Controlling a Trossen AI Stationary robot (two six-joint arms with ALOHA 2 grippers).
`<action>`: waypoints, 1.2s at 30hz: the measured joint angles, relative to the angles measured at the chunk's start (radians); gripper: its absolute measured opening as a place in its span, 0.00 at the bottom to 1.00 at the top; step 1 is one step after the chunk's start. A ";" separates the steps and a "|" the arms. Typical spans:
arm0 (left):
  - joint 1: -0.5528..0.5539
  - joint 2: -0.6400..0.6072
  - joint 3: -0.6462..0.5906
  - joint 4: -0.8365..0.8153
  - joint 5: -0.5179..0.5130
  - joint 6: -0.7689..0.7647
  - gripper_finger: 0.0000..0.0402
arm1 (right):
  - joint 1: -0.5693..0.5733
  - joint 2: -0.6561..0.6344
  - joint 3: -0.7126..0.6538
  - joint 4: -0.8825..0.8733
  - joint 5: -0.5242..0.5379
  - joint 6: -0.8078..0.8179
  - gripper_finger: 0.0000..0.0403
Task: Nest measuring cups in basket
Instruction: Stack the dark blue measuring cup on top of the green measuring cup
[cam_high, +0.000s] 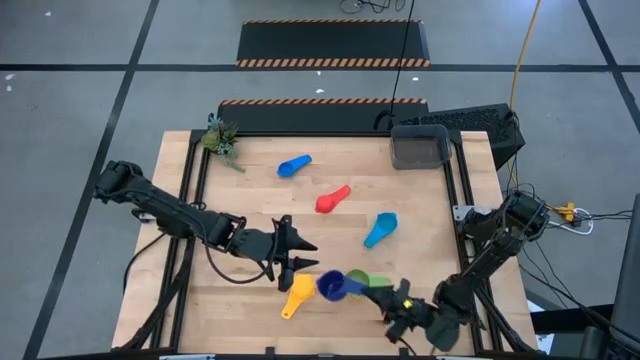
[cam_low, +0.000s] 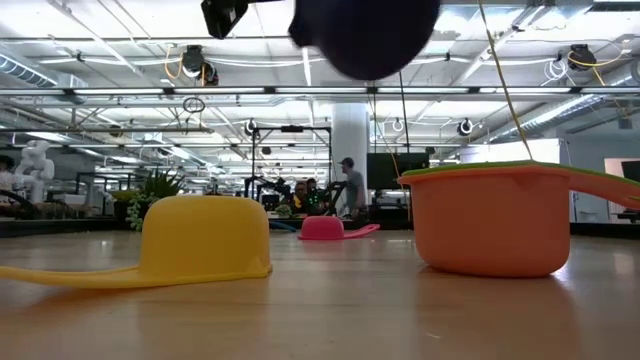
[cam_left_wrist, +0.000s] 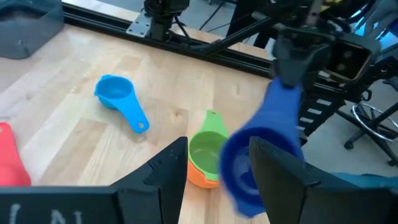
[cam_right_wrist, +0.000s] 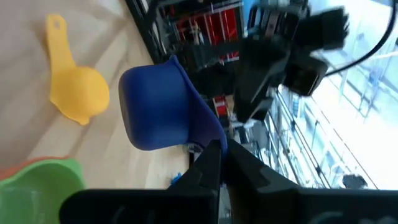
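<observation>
- Table (cam_high: 240, 300): we list a pale wooden top with black rails along its sides.
- Basket (cam_high: 419, 148): dark grey bin at the far right corner of the table, standing apart from all the cups.
- Blue cup (cam_high: 293, 165): we find it at the far middle of the table, lying alone.
- Red cup (cam_high: 332, 199): it lies mouth down near the table's centre, between the blue cup and the light blue cup (cam_high: 381, 229).
- Light blue cup: it sits right of centre, well apart from the basket.
- Yellow cup (cam_high: 298, 294): it rests upside down near the front edge, with its handle flat on the wood.
- Orange cup (cam_left_wrist: 200, 177): it stands upright near the front edge, with the green cup (cam_left_wrist: 206, 148) nested inside it.
- Navy cup (cam_right_wrist: 155, 113): we see it lifted off the table, above the front edge, just beside the green and orange pair.
- Right gripper (cam_right_wrist: 214, 149): it sits at the front right of the table, and its jaws are shut on the navy cup's handle.
- Left gripper (cam_left_wrist: 214, 163): it sits at the front middle, next to the yellow cup; its jaws stand partly open and empty, just beside the bowl of the navy cup.
- Small plant (cam_high: 220, 138): at the far left corner of the table.
</observation>
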 joint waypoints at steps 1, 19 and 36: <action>0.002 0.000 0.000 0.001 0.000 -0.001 0.44 | 0.016 0.000 0.000 0.002 0.006 -0.004 0.00; 0.003 0.000 0.000 0.002 0.000 -0.048 0.44 | 0.174 -0.084 -0.030 -0.013 0.019 -0.028 0.00; 0.005 0.000 0.000 0.015 -0.016 -0.016 0.44 | -0.043 -0.577 -0.404 0.209 -0.379 -0.149 0.00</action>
